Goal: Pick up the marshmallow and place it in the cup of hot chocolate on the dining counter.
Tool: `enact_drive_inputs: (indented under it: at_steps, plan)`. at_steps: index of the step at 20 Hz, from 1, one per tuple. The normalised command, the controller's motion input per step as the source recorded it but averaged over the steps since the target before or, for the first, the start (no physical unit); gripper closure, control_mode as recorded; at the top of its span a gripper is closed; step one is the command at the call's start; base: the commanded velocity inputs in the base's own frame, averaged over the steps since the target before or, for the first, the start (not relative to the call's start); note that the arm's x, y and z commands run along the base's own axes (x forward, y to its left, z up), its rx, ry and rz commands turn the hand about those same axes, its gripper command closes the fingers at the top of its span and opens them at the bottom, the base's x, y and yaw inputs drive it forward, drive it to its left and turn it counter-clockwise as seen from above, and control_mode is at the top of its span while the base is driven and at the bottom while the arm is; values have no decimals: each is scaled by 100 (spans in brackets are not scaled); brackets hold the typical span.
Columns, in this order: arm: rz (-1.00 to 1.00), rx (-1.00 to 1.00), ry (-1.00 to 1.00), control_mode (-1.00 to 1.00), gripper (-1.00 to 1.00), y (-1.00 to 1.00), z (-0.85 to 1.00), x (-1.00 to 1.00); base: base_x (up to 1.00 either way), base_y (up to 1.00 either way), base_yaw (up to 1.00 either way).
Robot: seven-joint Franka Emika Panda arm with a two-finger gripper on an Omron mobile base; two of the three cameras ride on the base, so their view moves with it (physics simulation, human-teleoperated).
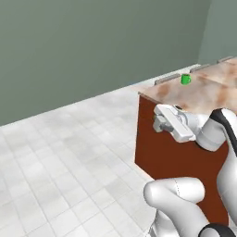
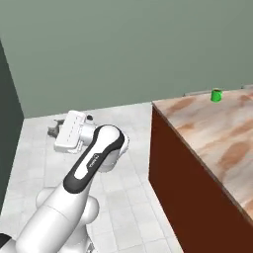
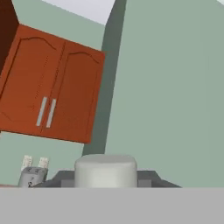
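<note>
One marshmallow (image 3: 105, 170) sits clamped in the end effector (image 3: 105, 181), carried toward the green cup (image 2: 216, 95) well ahead on the desk (image 2: 217, 133)

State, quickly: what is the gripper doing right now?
Gripper: shut on the marshmallow, a pale block between the finger tips in the hand view.
</note>
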Motion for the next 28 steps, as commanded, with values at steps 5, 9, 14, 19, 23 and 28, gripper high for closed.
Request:
enact_drive_inputs:
  at_steps: [5, 9, 14, 19, 23, 28]
  plan:
    - [0, 0, 0, 100, 100, 0, 0, 0, 100, 84, -62]
    - [0, 0, 0, 100, 100, 0, 0, 0, 100, 86, -62]
    - [0, 0, 0, 100, 100, 0, 0, 0, 100, 86, -62]
    - [0, 0, 0, 100, 100, 0, 0, 0, 100, 86, -65]
    - [0, 0, 0, 100, 100, 0, 0, 0, 90, 78, -73]
    - [0, 0, 0, 100, 100, 0, 0, 0, 75, 77, -76]
